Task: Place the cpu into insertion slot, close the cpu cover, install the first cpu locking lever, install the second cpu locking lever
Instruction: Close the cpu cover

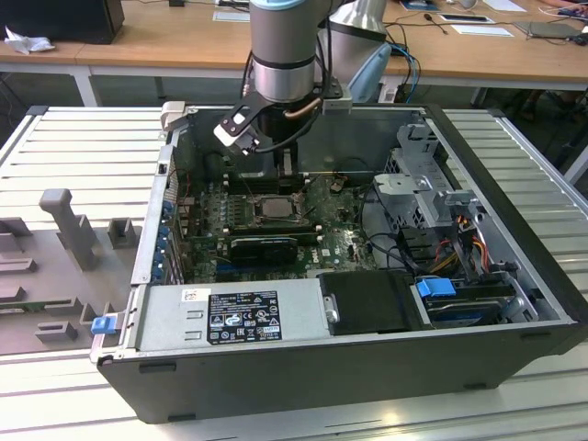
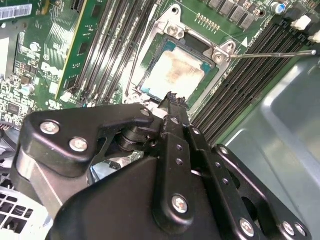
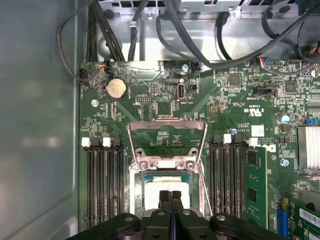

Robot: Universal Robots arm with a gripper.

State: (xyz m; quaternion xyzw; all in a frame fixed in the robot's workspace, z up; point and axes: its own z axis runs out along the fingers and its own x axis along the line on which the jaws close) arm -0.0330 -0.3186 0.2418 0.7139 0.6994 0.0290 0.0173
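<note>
The cpu (image 3: 170, 184) (image 2: 175, 72), a dull silver square, lies inside the insertion slot (image 3: 136, 192) (image 2: 150, 90) on the green motherboard (image 1: 340, 241). The cpu cover (image 3: 167, 125) is swung open, hinged at the slot's far edge, with bare board showing through its cut-out. A thin wire locking lever (image 2: 272, 54) sticks out from one side of the slot, and another (image 2: 132, 70) runs along the opposite side. My gripper (image 3: 170, 194) (image 2: 172, 97) is shut with nothing between its fingers, its tips just over the cpu's near edge. In the exterior view the arm (image 1: 283, 64) hangs over the slot (image 1: 274, 208).
Long black memory slots (image 3: 105, 180) (image 3: 227, 175) flank the slot on both sides. A black card (image 1: 265, 246) lies in front of it. Cables (image 3: 200, 40) cross the far board edge. The grey case wall (image 3: 35, 125) stands close by, with a drive cage (image 1: 432, 193) and power supply (image 1: 234, 317).
</note>
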